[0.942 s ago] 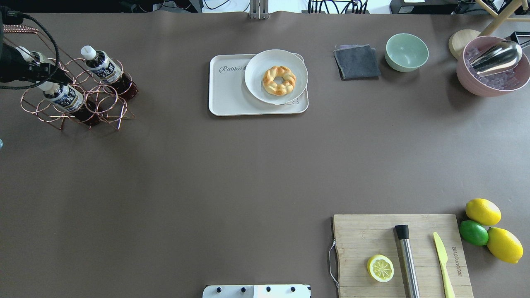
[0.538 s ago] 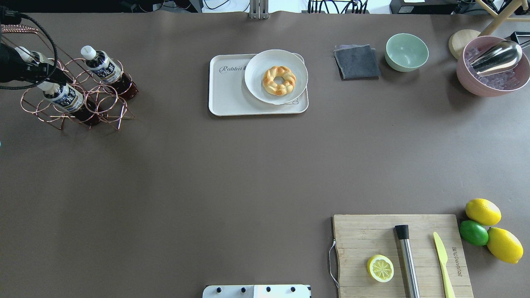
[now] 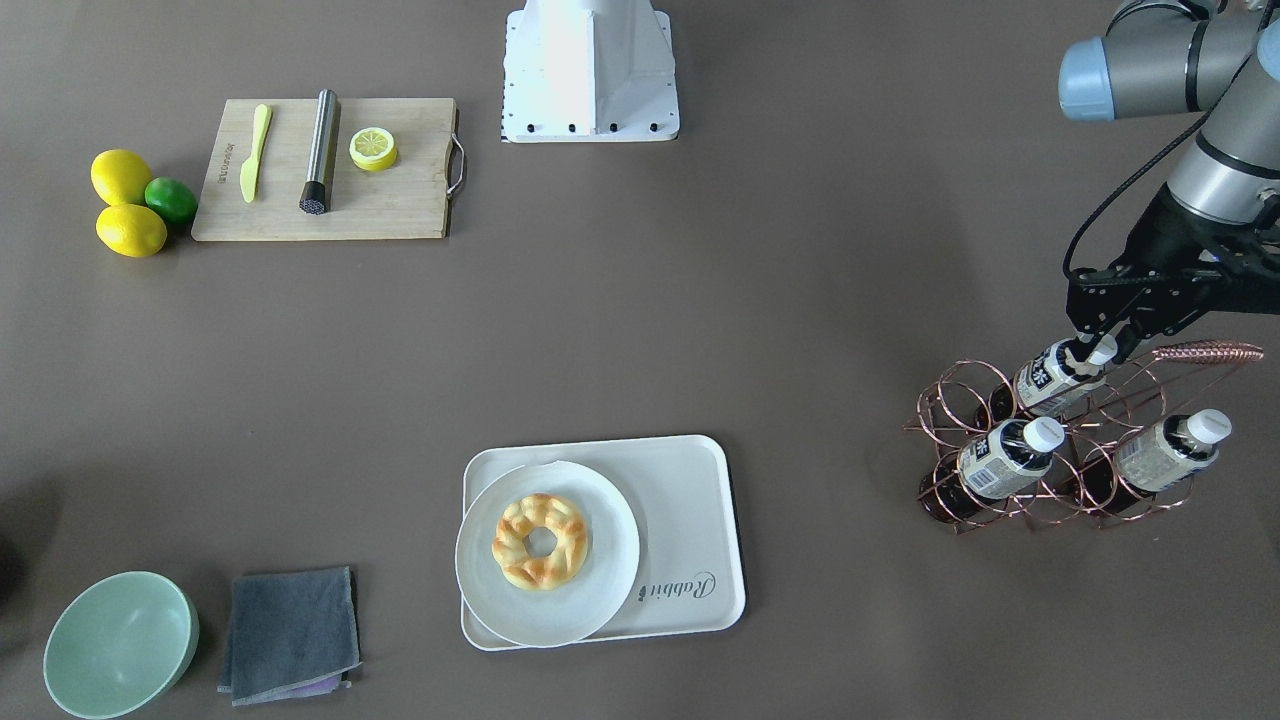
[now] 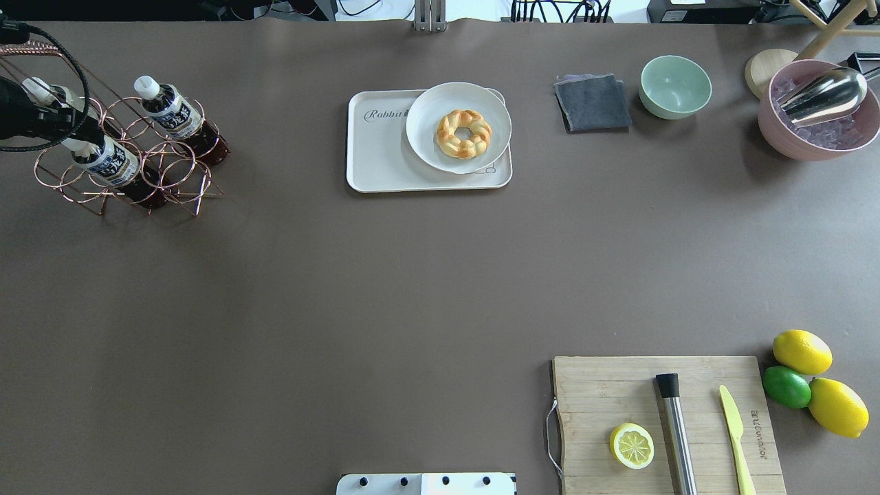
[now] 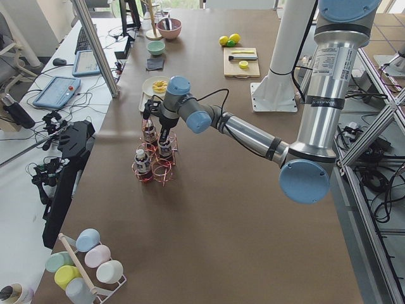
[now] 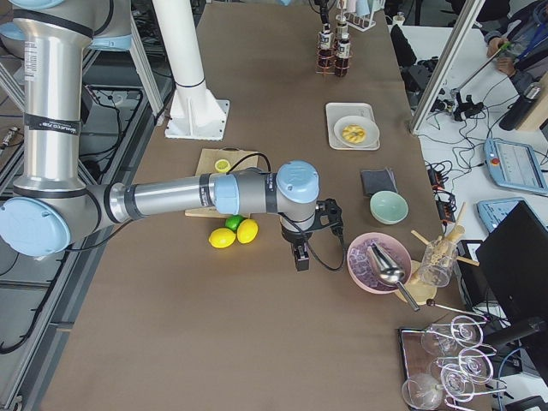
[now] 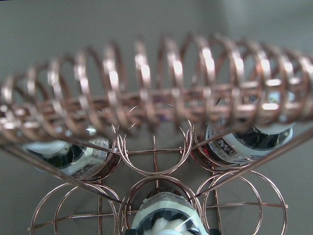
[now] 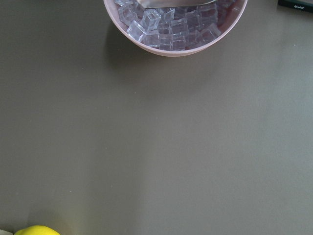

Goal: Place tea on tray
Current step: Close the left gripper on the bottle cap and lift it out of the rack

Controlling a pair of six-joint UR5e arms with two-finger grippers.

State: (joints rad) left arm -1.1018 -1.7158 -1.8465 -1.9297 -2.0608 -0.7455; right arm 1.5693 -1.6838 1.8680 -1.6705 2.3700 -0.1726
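Inspection ran from the left edge of the overhead view. A copper wire rack (image 4: 158, 172) stood on the brown surface (image 4: 344, 289) at far left, with three bottles standing upright in its rings. The tea (image 4: 113, 161) occupied the ring on the robot's side of the rack. A second bottle (image 4: 172, 113) and a third bottle (image 4: 55, 93) stood in the farther rings. The left tool (image 3: 1098, 348) was at the tea's white cap, with one finger on either side of it. Whether the fingers pressed on the cap could not be told. The tea was well apart from the tray (image 4: 378, 158), which sat near the middle of the far side. A round plate (image 4: 430, 148) with a braided ring pastry (image 4: 464, 133) covered the tray's right portion. Further right were a folded grey cloth (image 4: 592, 103) and a green bowl (image 4: 675, 86). Beyond them stood a pink bowl (image 4: 777, 130) of ice cubes (image 4: 835, 130) with a metal scoop (image 4: 825, 96). At near right, a cutting board (image 4: 591, 392) carried a lemon half (image 4: 632, 445), a metal rod (image 4: 677, 433) and a yellow knife (image 4: 735, 433). Two lemons (image 4: 801, 351) and a lime (image 4: 786, 386) lay just beside it. The right tool (image 6: 301, 257) hung over the surface between this fruit and the pink bowl. Its finger spacing could not be told.
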